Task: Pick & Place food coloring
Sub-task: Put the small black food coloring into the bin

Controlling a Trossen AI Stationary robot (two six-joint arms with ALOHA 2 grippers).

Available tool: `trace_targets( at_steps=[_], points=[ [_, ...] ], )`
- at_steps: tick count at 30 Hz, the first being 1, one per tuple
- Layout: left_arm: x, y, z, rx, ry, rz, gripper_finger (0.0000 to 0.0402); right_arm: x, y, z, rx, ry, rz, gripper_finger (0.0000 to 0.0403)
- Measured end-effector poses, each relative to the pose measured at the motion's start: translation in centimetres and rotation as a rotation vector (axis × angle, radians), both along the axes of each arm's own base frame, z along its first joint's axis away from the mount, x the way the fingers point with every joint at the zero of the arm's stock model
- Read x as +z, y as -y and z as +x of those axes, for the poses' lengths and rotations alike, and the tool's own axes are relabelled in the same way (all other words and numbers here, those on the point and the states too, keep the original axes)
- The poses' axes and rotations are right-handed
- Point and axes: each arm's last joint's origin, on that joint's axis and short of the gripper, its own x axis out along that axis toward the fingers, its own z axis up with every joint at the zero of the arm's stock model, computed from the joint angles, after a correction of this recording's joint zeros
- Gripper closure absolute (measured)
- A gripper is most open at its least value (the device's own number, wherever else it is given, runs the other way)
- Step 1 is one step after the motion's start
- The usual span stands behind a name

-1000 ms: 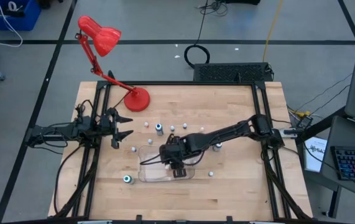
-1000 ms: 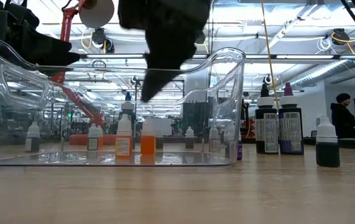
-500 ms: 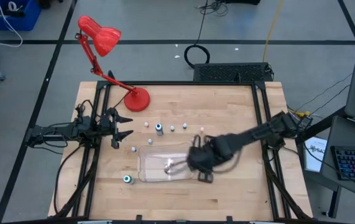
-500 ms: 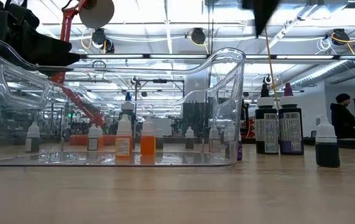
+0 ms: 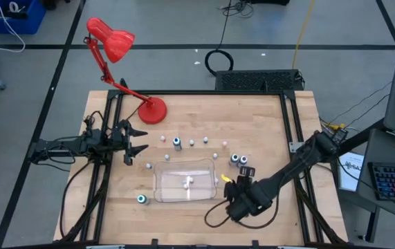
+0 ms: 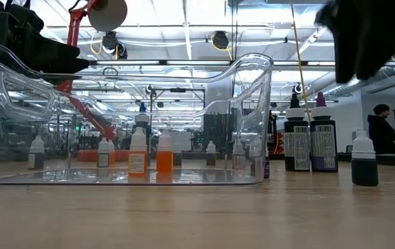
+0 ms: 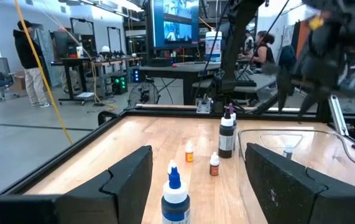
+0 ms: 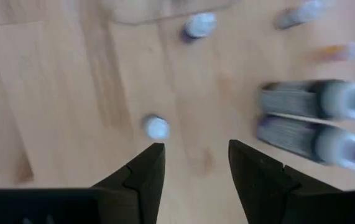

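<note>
At the table's left edge the left gripper (image 5: 136, 142) waits with its fingers spread and nothing between them; from its wrist camera a blue-tipped bottle (image 7: 175, 198) stands just ahead of the gap. Right of it, loose food coloring bottles dot the wood: a teal-bodied bottle (image 5: 142, 199) near the front-left corner of the clear tray (image 5: 161, 192), a blue one (image 5: 177, 143) behind the tray, and several small white caps in a row beside it. Inside the tray lie at least two small white-capped bottles, so the placing has begun, with most bottles outside.

Farther right, the right gripper (image 5: 234, 206) hangs over bare wood just past the tray's right-front corner. Its wrist camera shows the fingers parted and empty, aimed near a small white-capped bottle (image 8: 156, 127). Two larger dark bottles (image 5: 238, 160) stand together behind it.

The risk, as I judge it, lies in the descent: the tiny bottle could tip or roll if one finger touches it first, and a sideways swing could clip the tray or topple the dark pair.
</note>
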Motion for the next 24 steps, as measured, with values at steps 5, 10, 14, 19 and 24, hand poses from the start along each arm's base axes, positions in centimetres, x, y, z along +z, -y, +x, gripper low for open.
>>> trace_targets(
  at_steps=[5, 10, 14, 19, 24],
  points=[
    [0.0, 0.0, 0.0, 0.000, 0.000, 0.000, 0.0144, -2.9, 0.7, -0.1, 0.002, -0.028, 0.047, 0.0238],
    [0.0, 0.0, 0.0, 0.000, 0.000, 0.000, 0.0144, -4.0, 1.0, 0.1, -0.005, -0.026, 0.103, 0.0238],
    [0.0, 0.0, 0.0, 0.000, 0.000, 0.000, 0.0144, -4.9, 1.0, 0.2, 0.004, -0.020, 0.148, 0.0238],
    [0.0, 0.0, 0.0, 0.000, 0.000, 0.000, 0.0144, -5.5, 1.3, 0.2, -0.002, -0.016, 0.155, 0.0239],
    [0.0, 0.0, 0.0, 0.000, 0.000, 0.000, 0.0144, -5.7, 1.4, 0.3, 0.003, -0.006, 0.158, 0.0240]
  ],
)
